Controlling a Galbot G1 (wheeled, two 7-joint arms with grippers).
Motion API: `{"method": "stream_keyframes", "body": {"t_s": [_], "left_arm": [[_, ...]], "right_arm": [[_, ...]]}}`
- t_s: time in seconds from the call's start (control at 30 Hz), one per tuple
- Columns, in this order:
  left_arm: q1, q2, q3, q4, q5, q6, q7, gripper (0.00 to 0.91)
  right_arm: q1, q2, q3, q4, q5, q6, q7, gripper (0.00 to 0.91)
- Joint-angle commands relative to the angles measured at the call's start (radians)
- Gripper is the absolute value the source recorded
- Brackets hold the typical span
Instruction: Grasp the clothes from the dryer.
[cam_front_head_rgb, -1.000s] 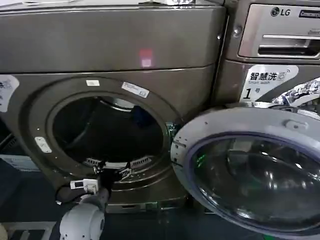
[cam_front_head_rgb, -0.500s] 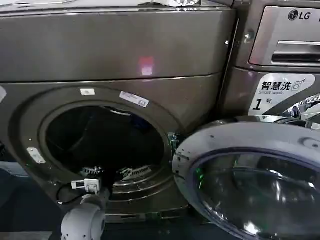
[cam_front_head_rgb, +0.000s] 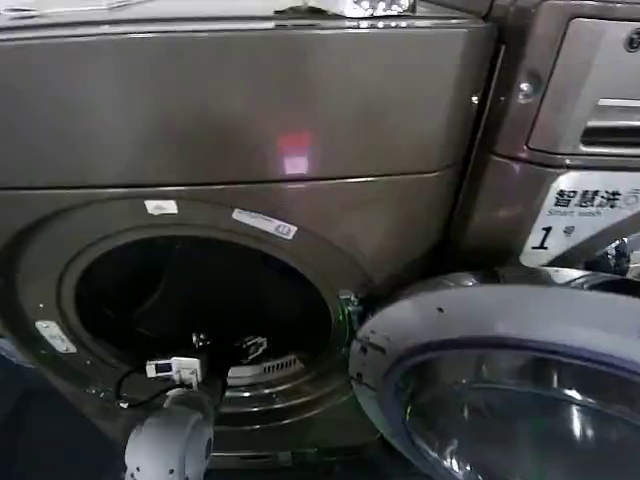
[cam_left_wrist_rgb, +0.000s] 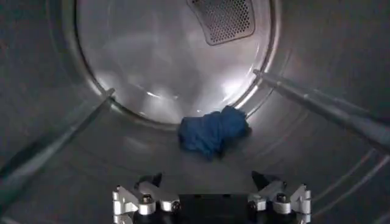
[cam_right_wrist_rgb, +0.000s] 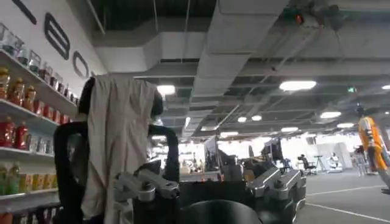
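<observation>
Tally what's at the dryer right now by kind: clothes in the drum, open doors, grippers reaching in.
Clothes, blue, on the drum floor: 1
Open dryer door: 1
Left gripper, open, inside the drum: 1
Total: 3

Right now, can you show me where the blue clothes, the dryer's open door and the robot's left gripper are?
blue clothes (cam_left_wrist_rgb: 213, 132), left wrist view, middle of the crumpled bundle.
dryer door (cam_front_head_rgb: 500, 320), head view, its grey upper rim.
left gripper (cam_left_wrist_rgb: 211, 182), left wrist view, midway between open fingertips.

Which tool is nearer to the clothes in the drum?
Left. The left tool is open inside the dryer, facing the clothes lying just ahead of it. The right tool is open, pointing into the room, away from the drum.
</observation>
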Motion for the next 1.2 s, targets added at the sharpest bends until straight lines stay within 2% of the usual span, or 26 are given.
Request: {"method": "stream_keyframes", "body": {"t_s": [0.03,0.17,0.37,0.73,0.97,1.2], "left_arm": [[-0.038,-0.013,0.015,0.029,0.0,0.049,-0.012,0.907],[-0.101,-0.035,0.012,0.079,0.003,0.049,-0.019,0.907],[-0.285,-0.06,-0.01,0.268,-0.004,0.04,-0.041,0.907],[-0.572,-0.044,-0.027,0.584,-0.023,-0.041,-0.035,0.907],[-0.668,-0.034,-0.026,0.783,-0.018,-0.129,-0.024,0.907],[-0.772,-0.027,-0.029,0.985,0.078,-0.288,0.039,0.907]], "right_arm": [[0.001,-0.003,-0.003,-0.001,-0.01,0.006,0.007,0.907],[0.006,-0.005,-0.011,0.002,-0.011,0.006,0.008,0.907],[0.007,-0.008,-0.017,0.009,-0.01,0.005,0.007,0.907],[0.013,-0.014,-0.043,0.009,-0.009,0.003,0.005,0.907],[0.016,-0.011,-0.053,0.014,-0.012,0.004,0.005,0.907],[0.016,-0.011,-0.06,0.017,-0.016,0.007,0.005,0.907]]}}
